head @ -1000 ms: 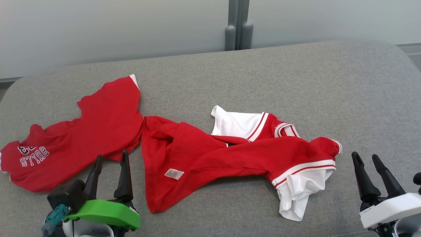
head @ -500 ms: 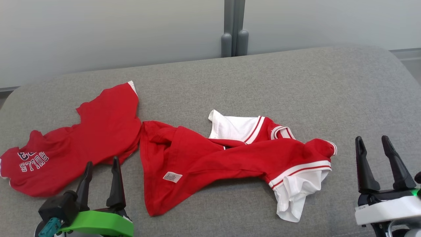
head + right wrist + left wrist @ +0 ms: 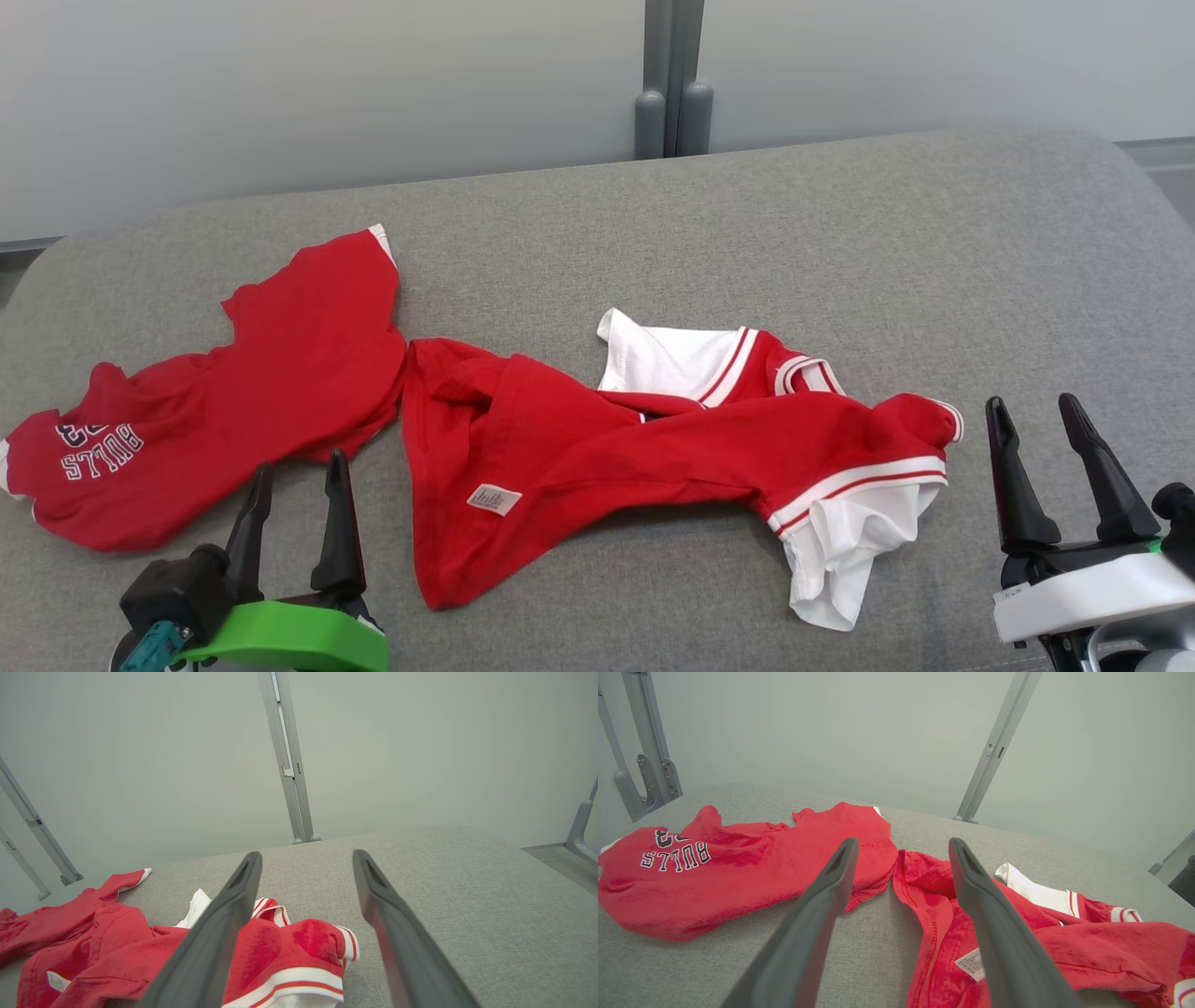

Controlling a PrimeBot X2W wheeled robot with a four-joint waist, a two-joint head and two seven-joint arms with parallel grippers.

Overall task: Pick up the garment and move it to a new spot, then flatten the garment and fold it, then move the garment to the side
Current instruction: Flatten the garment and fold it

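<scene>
A crumpled red garment point(image 3: 644, 457) with white sleeves and striped trim lies mid-surface, a white label showing on its near left part; it also appears in the left wrist view point(image 3: 1064, 947) and right wrist view point(image 3: 289, 947). Touching its left edge lies a second red garment point(image 3: 243, 383) printed "BULLS" point(image 3: 738, 868). My left gripper point(image 3: 301, 465) is open just short of the near edge of that BULLS piece, nothing between its fingers point(image 3: 903, 842). My right gripper point(image 3: 1032, 403) is open to the right of the white-sleeved garment, apart from it point(image 3: 307, 854).
Both garments rest on a grey padded fabric surface point(image 3: 840, 243) with rounded corners. Behind its far edge stand a grey metal post point(image 3: 672, 75) and a pale wall. Bare fabric stretches across the back and the right side.
The head camera has shifted slightly. My left gripper has drawn back toward the near edge; my right gripper has risen a little. Both garments lie as before.
</scene>
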